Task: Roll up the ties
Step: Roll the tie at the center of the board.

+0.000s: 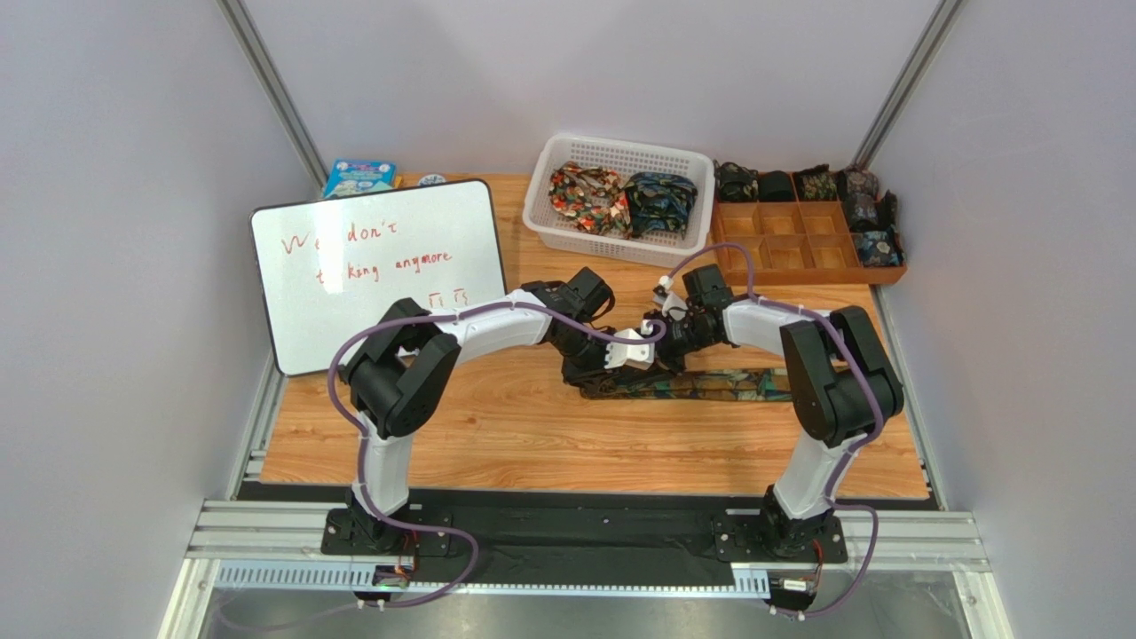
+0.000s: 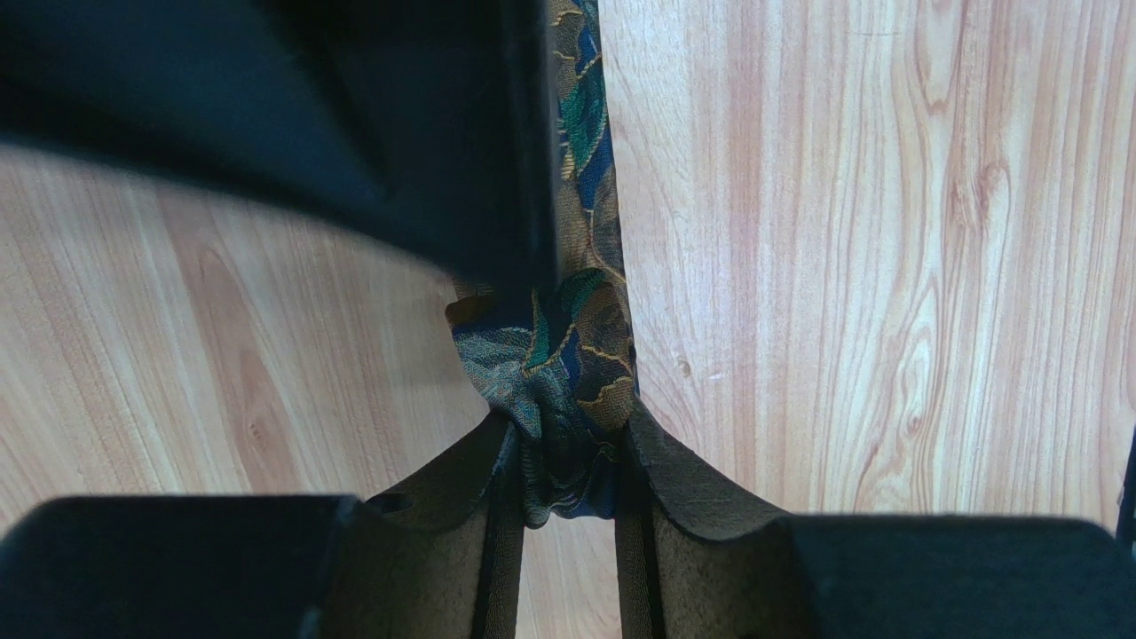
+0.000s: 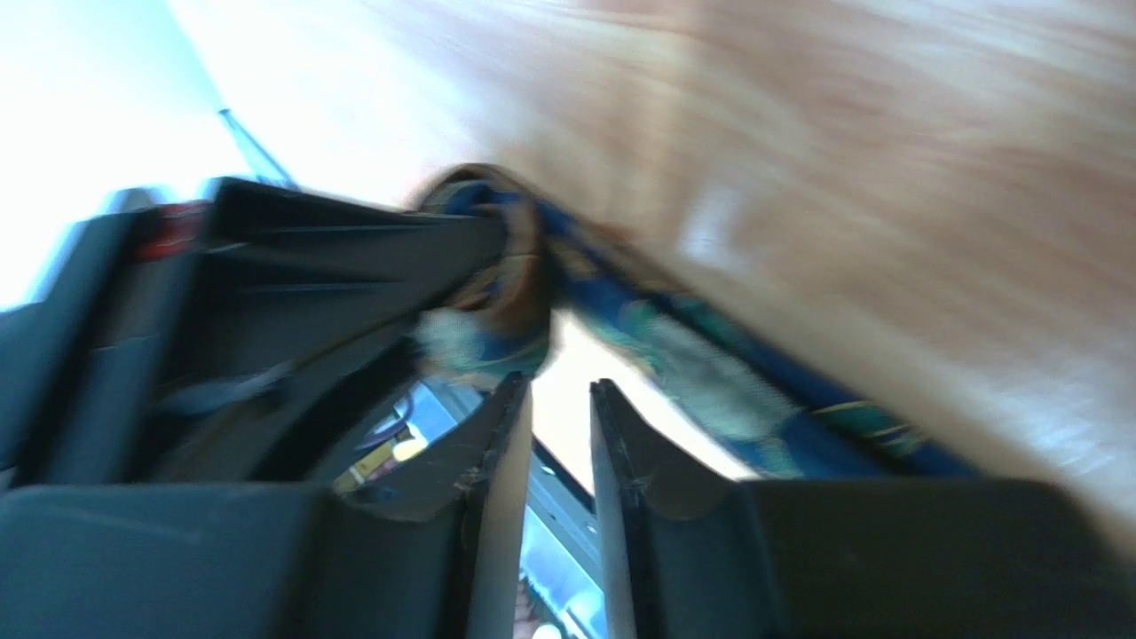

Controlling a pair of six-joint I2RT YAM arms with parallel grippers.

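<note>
A long narrow dark necktie patterned in green, gold and blue (image 1: 707, 386) is laid flat on the light wooden table (image 1: 534, 439), its long axis running left to right in front of the two arm bases. This lie is shown only by the top view, where the tie's left end is hidden under the two grippers meeting above it. That end is revealed by the left wrist view: it is bunched into a small curl and pinched between the fingers of the left gripper (image 2: 567, 459), with the rest of the fabric leading straight away from the fingertips. In the right wrist view, which is blurred, the curled end is seen just beyond the tips of the right gripper (image 3: 560, 413). Its fingers are drawn near each other with a narrow slit left between them, and nothing is seen in that slit. Only the top view takes in the back of the table. There, bunched ties (image 1: 627, 200) are held in a white slotted plastic basket (image 1: 554, 167), small rolls (image 1: 874, 213) are set in a brown wooden compartment tray (image 1: 800, 246), and a whiteboard with red writing (image 1: 380, 266) is propped at the left.
</note>
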